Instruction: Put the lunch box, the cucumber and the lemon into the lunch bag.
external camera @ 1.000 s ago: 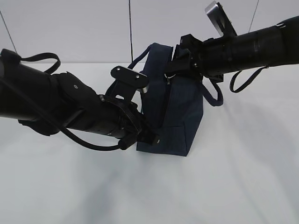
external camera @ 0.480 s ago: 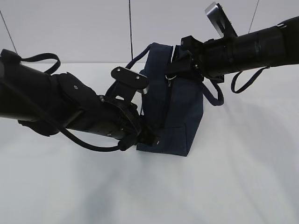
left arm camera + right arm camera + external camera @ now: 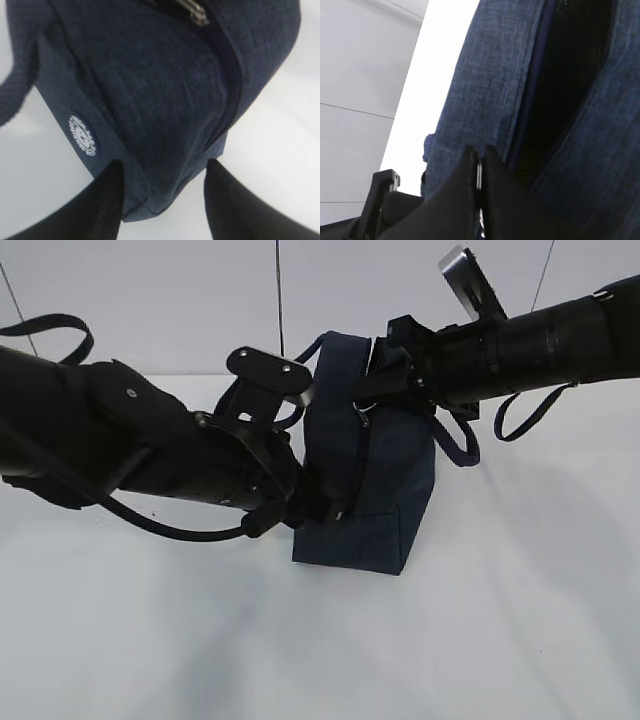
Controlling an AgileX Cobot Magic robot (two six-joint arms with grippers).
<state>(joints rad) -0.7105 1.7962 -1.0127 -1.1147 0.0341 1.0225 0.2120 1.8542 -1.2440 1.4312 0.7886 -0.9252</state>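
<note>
Left side, exterior view: the left arm comes in low from the left, its gripper (image 3: 335,508) at the near lower corner of the boxy dark navy fabric lunch bag (image 3: 385,465). Left wrist view: both fingers (image 3: 102,207) spread, one either side of the bag's bottom corner; the fabric sits between them and seems clear of the pads, though contact can't be ruled out. Small white round logo (image 3: 81,135) visible on the bag's side panel, dark zipper track (image 3: 231,70) running up the adjoining face. Centre: the bag stands upright on the white table (image 3: 320,640), long axis vertical, tilted slightly, loop handle (image 3: 458,448) hanging on the right. Right side: the right arm reaches in high from the right, its gripper (image 3: 372,390) at the bag's top edge. Right wrist view: jaws pressed together, pinching what looks like the metal zipper pull (image 3: 479,182), with the dark mouth of the bag (image 3: 565,85) opened beside it. Judgement: the bag lies directly ahead of the left gripper, and the right arm holds the opening. Lunch box, cucumber and lemon not seen in any view; whether they are inside, cannot tell.
</note>
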